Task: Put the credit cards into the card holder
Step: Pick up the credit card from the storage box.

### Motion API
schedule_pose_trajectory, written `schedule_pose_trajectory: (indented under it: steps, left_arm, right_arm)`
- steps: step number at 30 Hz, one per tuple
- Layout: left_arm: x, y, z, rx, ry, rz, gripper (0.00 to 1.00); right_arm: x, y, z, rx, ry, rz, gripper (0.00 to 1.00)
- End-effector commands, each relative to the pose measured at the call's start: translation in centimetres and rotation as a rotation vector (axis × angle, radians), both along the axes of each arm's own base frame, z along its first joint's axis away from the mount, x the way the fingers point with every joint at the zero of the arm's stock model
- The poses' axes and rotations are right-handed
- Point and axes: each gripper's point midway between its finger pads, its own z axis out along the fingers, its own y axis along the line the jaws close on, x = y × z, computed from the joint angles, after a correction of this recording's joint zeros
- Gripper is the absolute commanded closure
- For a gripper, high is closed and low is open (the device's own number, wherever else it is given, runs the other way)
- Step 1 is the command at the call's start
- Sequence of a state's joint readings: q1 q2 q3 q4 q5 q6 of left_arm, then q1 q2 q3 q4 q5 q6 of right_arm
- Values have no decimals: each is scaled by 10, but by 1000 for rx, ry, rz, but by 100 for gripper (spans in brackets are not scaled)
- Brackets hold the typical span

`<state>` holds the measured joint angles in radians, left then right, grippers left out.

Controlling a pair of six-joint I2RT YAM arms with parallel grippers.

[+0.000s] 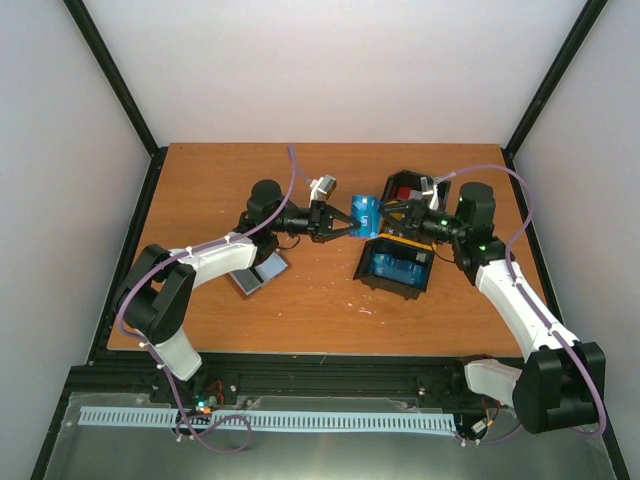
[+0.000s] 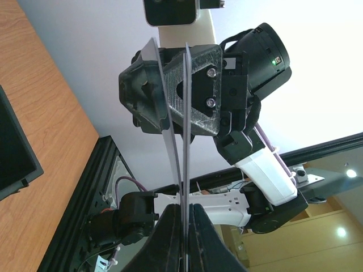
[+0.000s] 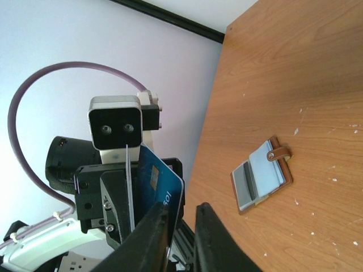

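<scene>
My left gripper (image 1: 345, 222) (image 2: 185, 226) is shut on two credit cards (image 2: 182, 130), seen edge-on in the left wrist view and held above the table's middle. One of them is a blue card (image 1: 365, 215) (image 3: 159, 184); the other shows only a thin pale edge (image 3: 127, 187). My right gripper (image 1: 385, 213) (image 3: 181, 238) faces them, open, with the blue card's corner against the inner face of its left finger. The card holder (image 1: 258, 272) (image 3: 261, 175) lies open on the table under the left arm, brown with a grey-blue inside.
A black and yellow tray (image 1: 420, 278) with more blue cards (image 1: 398, 265) sits under the right gripper. A second black tray (image 1: 405, 185) stands behind it. The wooden table (image 1: 300, 310) is ringed by black rails and white walls.
</scene>
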<state>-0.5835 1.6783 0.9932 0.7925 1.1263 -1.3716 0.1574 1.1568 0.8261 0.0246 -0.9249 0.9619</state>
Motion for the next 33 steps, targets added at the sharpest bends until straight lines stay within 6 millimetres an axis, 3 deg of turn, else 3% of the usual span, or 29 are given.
schedule_pose_trajectory:
  steps: [1,7,11,13,18,23,28,33]
  left_arm:
    - [-5,1,36,-67,-106,-10,99]
    - [-2,-2,34,-58,-102,-18,99]
    - [1,-3,31,-49,-91,-18,99]
    - [4,-4,26,-33,-79,-9,98]
    - [7,-4,7,35,-48,16,88]
    - [8,5,-9,64,-22,24,88]
    - [15,4,-25,109,-20,35,97]
    - [36,-11,-57,236,-33,66,99]
  right_arm:
    - [-4,6,1,12,15,70,82]
    - [-17,17,2,46,21,191,80]
    - [-16,19,14,75,-5,205,95]
    - [-12,16,20,65,-24,170,97]
    - [15,-24,39,-27,-108,-71,97]
    - [33,-62,49,-67,-109,-217,97]
    - [36,-83,38,-145,-72,-321,97]
    - [31,-103,22,-291,-46,-412,97]
